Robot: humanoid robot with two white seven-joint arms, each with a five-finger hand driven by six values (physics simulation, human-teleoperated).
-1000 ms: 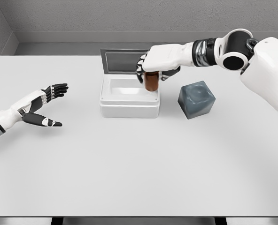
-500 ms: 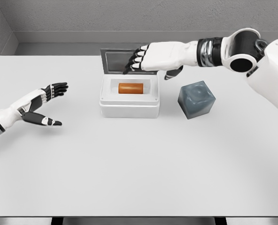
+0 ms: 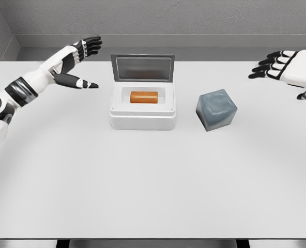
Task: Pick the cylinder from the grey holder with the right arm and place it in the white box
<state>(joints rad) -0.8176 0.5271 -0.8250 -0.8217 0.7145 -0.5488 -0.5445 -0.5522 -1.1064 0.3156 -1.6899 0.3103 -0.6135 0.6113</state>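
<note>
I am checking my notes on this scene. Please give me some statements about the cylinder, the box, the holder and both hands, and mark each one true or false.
1. The orange cylinder lies on its side inside the white box. True.
2. The right hand grips the cylinder. False: it is open, off to the right, holding nothing.
3. The box lid stands open. True.
4. The grey holder sits left of the box. False: it sits to the right.
5. The left hand rests inside the box. False: it is open, raised left of it.
</note>
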